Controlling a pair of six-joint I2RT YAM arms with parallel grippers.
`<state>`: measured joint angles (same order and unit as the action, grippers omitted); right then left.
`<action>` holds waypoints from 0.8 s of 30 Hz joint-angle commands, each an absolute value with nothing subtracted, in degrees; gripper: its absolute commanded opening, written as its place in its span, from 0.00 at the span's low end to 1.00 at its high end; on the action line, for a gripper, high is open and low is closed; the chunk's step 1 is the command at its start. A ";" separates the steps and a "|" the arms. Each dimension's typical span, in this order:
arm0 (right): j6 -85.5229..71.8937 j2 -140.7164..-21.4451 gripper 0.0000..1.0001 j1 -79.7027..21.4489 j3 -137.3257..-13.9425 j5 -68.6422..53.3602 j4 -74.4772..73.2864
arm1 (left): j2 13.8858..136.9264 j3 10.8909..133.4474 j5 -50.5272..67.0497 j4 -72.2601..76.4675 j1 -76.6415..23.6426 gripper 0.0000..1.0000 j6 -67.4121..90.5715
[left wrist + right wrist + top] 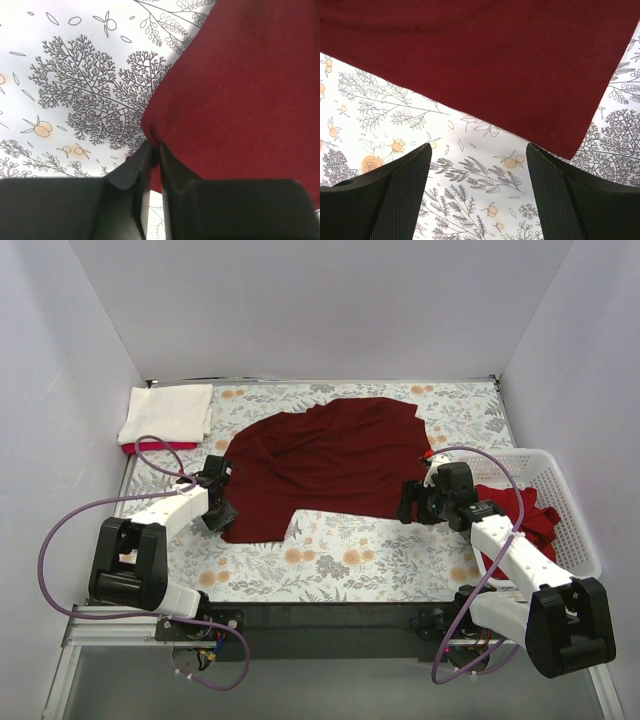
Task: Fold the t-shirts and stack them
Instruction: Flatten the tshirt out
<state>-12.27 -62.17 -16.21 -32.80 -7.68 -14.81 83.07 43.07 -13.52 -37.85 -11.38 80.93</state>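
One maroon t-shirt (330,465) lies rumpled on the worktop (350,560), middle to far edge. Left gripper (152,147) is pinched onto its near-left corner, a thin bite (may slip). Right gripper (479,150) gapes wide just short of the near-right corner, gripping nothing — a lone left pull would bunch the cloth.

Plain pale panels, a back wall (320,300), a left wall (50,390) and a right wall (590,360), enclose an evenly lit surface (350,560) covered in white cloth printed with grey branches and orange flowers, with a black strip (330,615) along its near edge.
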 commanded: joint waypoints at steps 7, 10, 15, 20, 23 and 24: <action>-12.92 -61.34 0.80 -16.43 -33.31 -1.76 -15.03 | 78.06 41.48 -15.19 -41.13 -11.87 0.00 83.23; -14.41 -62.58 0.79 -16.44 -33.40 -0.26 -15.99 | 72.35 43.06 -18.35 -42.71 -11.69 0.00 84.02; -16.78 -64.86 0.75 -17.66 -34.01 5.96 -17.66 | 64.61 42.98 -19.78 -41.32 -11.16 0.00 83.94; -19.42 -66.18 0.75 -18.89 -35.16 12.82 -21.44 | 63.63 39.91 -16.36 -37.45 -11.07 0.00 82.97; -21.44 -66.88 0.75 -18.98 -35.33 16.43 -23.02 | 64.07 38.06 -13.46 -34.81 -11.07 0.00 82.09; -21.88 -66.97 0.75 -18.98 -35.33 16.87 -23.03 | 64.25 38.67 -13.01 -34.37 -11.07 0.00 81.48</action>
